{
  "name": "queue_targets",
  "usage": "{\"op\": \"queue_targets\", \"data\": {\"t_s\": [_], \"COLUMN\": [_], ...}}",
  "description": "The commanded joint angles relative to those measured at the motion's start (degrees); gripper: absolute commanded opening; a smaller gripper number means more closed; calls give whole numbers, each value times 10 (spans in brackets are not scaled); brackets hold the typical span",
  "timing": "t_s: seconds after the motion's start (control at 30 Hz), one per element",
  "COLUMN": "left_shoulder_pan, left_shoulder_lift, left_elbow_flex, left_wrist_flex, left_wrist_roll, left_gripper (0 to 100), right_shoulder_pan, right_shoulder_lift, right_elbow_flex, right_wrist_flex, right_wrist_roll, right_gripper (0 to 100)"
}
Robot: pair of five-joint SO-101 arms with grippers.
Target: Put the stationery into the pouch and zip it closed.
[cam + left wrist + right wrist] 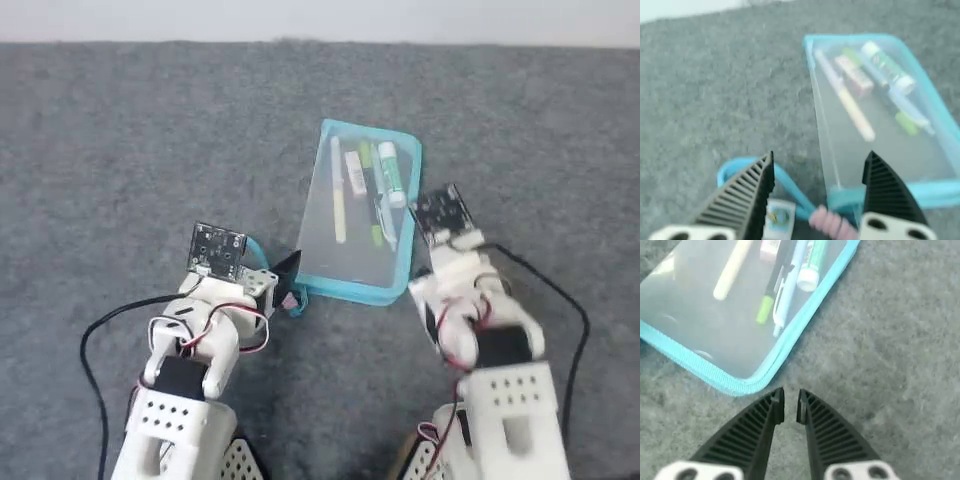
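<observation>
The stationery (375,190) lies inside the clear pouch (330,250), in the middle of the table (120,140). The left gripper (820,157) stands released around the pink zip pull (827,222) at the pouch's near left corner. The right gripper (790,397), almost clenched, grasps nothing. The zip seems closed, but I cannot confirm it.

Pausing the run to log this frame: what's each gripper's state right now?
Left gripper: open, empty, over the corner of the pouch.
Right gripper: shut, empty, beside the pouch.
</observation>
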State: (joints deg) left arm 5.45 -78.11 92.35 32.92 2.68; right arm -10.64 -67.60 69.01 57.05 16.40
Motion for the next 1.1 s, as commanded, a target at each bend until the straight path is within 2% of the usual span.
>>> {"op": "queue_targets", "data": {"t_s": [0.0, 0.17, 0.3, 0.47, 0.6, 0.77, 0.9, 1.07], "left_shoulder_pan": [4, -10, -100, -186, -204, -205, -207, -207], "left_shoulder_lift": [-10, -10, -35, -125, -186, -215, -217, -218], "left_elbow_flex": [2, 5, 0, 48, 45, 45, 45, 45], "left_wrist_flex": [-20, -20, -65, -65, 34, 201, 284, 340], "left_wrist_roll": [-4, -4, 10, 62, 58, 57, 56, 58], "left_gripper": [276, 275, 230, 235, 236, 236, 236, 236], "right_shoulder_pan": [0, 0, 0, 0, 0, 2, 52, 142], "right_shoulder_lift": [-111, -241, -329, -365, -364, -364, -360, -360], "right_elbow_flex": [59, 142, 185, 226, 252, 274, 274, 274], "right_wrist_flex": [5, 30, 75, 93, 95, 99, 100, 107], "right_wrist_roll": [-10, -7, 47, 55, 55, 55, 52, 55], "right_gripper": [37, 41, 40, 40, 38, 38, 37, 37]}}
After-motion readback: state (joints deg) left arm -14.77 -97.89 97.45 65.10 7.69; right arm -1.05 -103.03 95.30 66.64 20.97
